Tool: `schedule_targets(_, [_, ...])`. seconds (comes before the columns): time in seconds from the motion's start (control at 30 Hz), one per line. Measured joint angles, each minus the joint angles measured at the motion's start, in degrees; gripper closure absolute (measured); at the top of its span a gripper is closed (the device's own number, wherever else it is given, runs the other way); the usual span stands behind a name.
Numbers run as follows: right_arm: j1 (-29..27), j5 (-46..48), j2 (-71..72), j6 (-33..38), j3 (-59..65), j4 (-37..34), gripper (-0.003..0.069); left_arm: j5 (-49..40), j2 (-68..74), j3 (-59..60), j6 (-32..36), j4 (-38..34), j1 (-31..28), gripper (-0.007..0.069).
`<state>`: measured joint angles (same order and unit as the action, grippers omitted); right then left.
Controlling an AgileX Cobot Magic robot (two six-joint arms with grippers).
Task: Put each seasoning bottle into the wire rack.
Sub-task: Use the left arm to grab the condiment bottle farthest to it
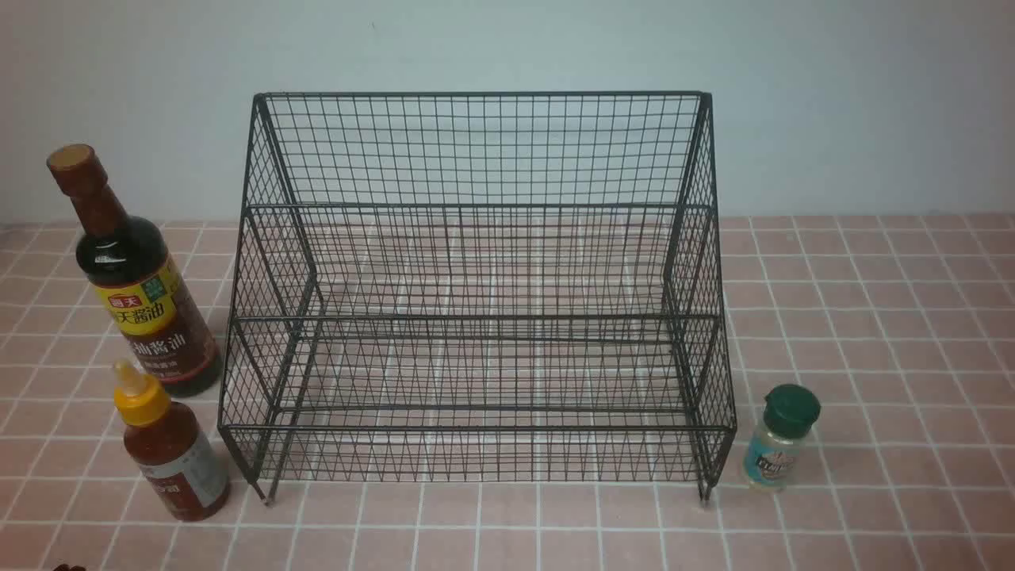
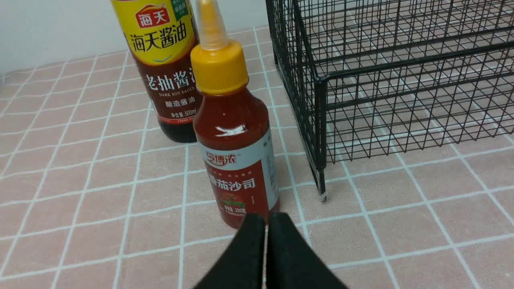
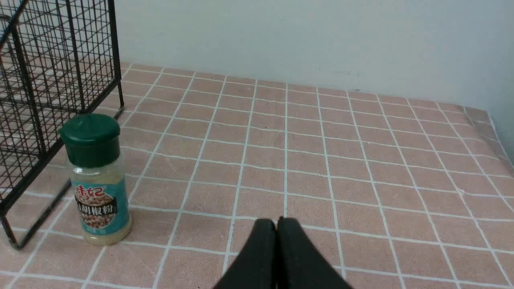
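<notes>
Bottles stand outside the wire rack [image 1: 476,317]: soy-sauce bottle [image 1: 131,277] at nine o'clock, red-sauce bottle [image 1: 170,452] at eight, shaker [image 1: 781,440] at four. Both the left gripper [image 2: 266,224] and right gripper [image 3: 276,222] are pinched closed, empty. Soy likely heavy, slick (grasp mid-body).

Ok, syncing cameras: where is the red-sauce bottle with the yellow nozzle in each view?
Front view: red-sauce bottle, near left, beside the wire rack's front-left corner.
Left wrist view: close ahead, beside that same corner.
Right wrist view: not in it.
Shared landmark: the wire rack.
</notes>
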<state>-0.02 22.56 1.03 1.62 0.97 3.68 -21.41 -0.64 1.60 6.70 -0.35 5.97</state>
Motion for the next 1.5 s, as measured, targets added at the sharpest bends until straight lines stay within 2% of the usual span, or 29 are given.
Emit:
schedule_targets(1.13, [0.0, 0.0, 0.0, 1.1, 0.0, 0.0, 0.0673, 0.4, 0.0, 0.0, 0.0, 0.4, 0.0, 0.0631])
schedule_targets(1.2, [0.0, 0.0, 0.0, 1.1, 0.0, 0.0, 0.0673, 1.4, 0.0, 0.0, -1.7, -1.1, 0.0, 0.0631])
schedule_targets(1.37, [0.0, 0.0, 0.0, 1.1, 0.0, 0.0, 0.0673, 7.6, 0.0, 0.0, -7.8, -9.8, 0.0, 0.0631])
schedule_targets(1.5, [0.0, 0.0, 0.0, 1.1, 0.0, 0.0, 0.0673, 21.4, 0.0, 0.0, -10.2, -17.0, 0.0, 0.0631])
